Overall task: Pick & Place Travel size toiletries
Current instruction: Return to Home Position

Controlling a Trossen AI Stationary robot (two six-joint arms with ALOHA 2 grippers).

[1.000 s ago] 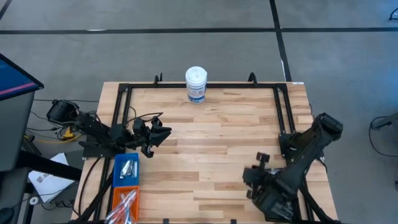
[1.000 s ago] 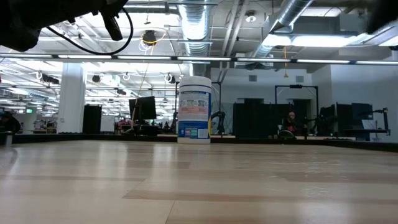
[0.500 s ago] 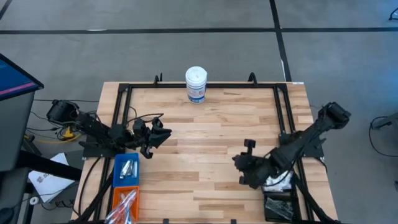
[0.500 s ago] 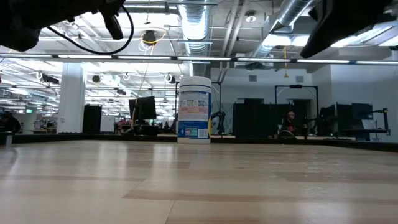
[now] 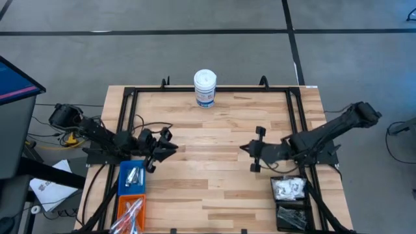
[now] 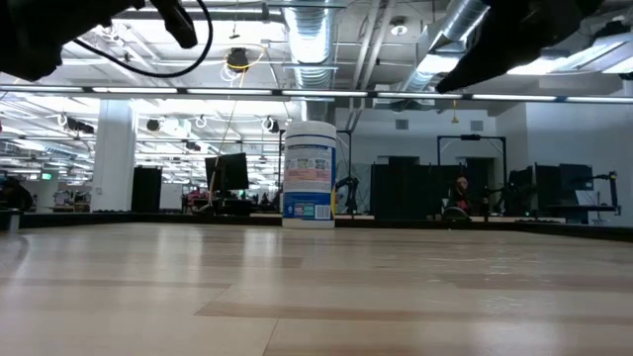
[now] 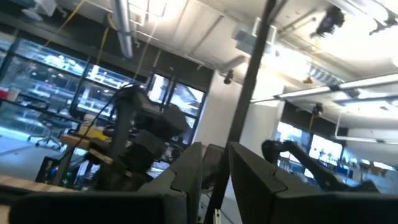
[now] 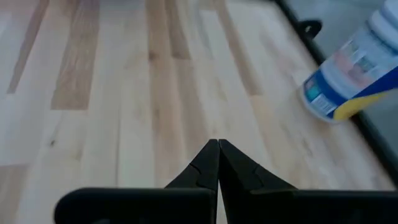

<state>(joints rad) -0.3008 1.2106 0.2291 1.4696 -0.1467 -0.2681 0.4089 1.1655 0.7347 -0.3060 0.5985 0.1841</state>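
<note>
The travel size toiletries lie sorted in bins at the table's near edge. Silver tubes fill the blue bin, and white-and-red sticks fill the orange bin. White packets and black pieces lie in the black bins. My right gripper hangs shut and empty above bare wood right of the table's middle, slanting down. My left gripper is raised at the left side, just beyond the blue bin. It tips upward, with a narrow gap between its fingers and nothing I can make out in it.
A tall white canister with a blue label stands at the far edge, near the middle. A black metal frame runs along the table's sides. The wooden middle carries no objects.
My right gripper has risen out from over the black bins at the near right. It has swung toward the table's middle and far edge and stayed shut throughout. My left gripper has kept its place and turned a little at the wrist.
</note>
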